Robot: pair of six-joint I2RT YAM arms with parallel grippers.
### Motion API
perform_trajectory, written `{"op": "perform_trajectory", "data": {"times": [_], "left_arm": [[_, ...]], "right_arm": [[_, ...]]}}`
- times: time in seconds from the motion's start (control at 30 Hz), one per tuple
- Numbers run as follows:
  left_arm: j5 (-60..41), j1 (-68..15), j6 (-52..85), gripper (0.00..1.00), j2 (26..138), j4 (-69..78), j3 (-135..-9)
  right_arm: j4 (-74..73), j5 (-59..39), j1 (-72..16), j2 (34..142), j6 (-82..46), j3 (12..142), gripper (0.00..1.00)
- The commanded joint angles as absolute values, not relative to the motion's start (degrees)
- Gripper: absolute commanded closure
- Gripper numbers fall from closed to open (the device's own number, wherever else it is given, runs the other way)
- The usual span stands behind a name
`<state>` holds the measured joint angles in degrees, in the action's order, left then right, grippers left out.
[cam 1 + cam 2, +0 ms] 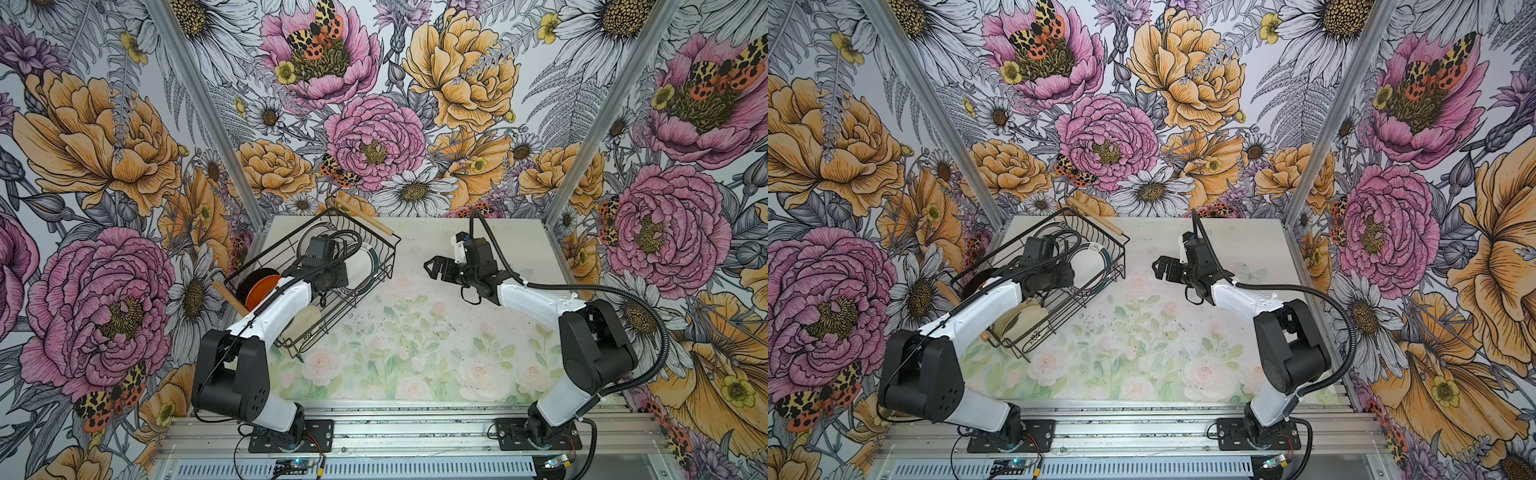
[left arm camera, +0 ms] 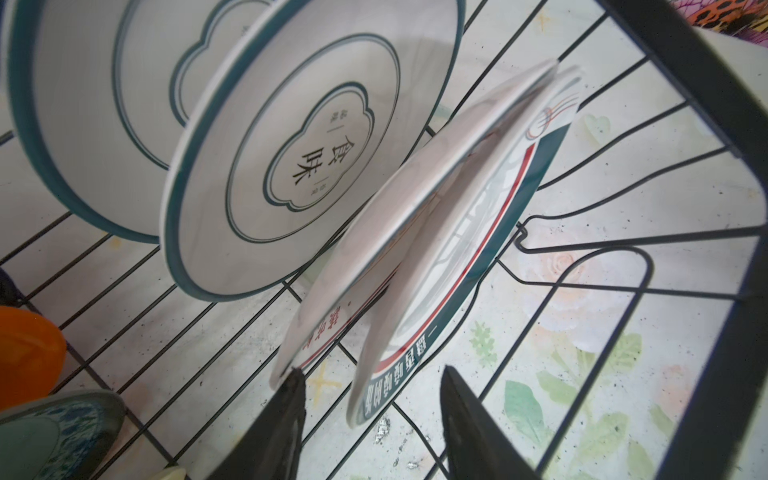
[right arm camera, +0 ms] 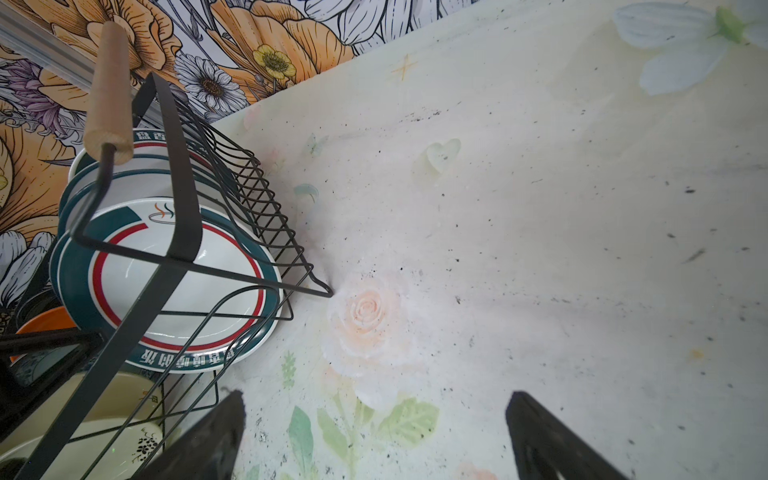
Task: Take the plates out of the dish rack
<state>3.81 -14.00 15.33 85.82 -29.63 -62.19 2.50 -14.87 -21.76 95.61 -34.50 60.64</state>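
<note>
The dish rack point(image 1: 386, 262) is a black wire basket with wooden handles, standing at the table's back left. Several plates stand on edge in it. My left gripper point(image 2: 372, 374) is down inside the rack, open, astride the rim of a white plate with a teal and red band point(image 2: 478, 232). One fingertip point(image 2: 296, 376) touches the edge of a thin plate point(image 2: 395, 208) beside it. Behind stand two teal-rimmed white plates point(image 2: 291, 166). An orange plate point(image 1: 262, 286) and a cream plate point(image 1: 307, 320) sit nearer the front. My right gripper point(image 1: 432, 268) hovers open and empty over the table, right of the rack.
The floral table cover point(image 1: 415, 332) runs from the rack to the right wall. Flowered walls with aluminium posts point(image 1: 582, 166) close in the back and both sides. A teal-patterned plate point(image 2: 54, 428) leans by the orange one. The arm bases sit on a rail point(image 1: 415, 432) in front.
</note>
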Motion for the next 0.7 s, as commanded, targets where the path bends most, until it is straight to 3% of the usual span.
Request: {"op": "perform_trajectory", "data": {"times": [0.0,0.67], "left_arm": [[3.3,-13.7,14.1,0.52,86.6,-26.8,-62.2],[3.1,-14.3,13.6,0.61,91.1,-24.0,-63.9]], "right_arm": [[2.2,-15.5,-21.5,96.9,-34.8,62.3,0.0],[2.5,-16.2,-21.5,97.8,-34.8,62.9,0.01]]}}
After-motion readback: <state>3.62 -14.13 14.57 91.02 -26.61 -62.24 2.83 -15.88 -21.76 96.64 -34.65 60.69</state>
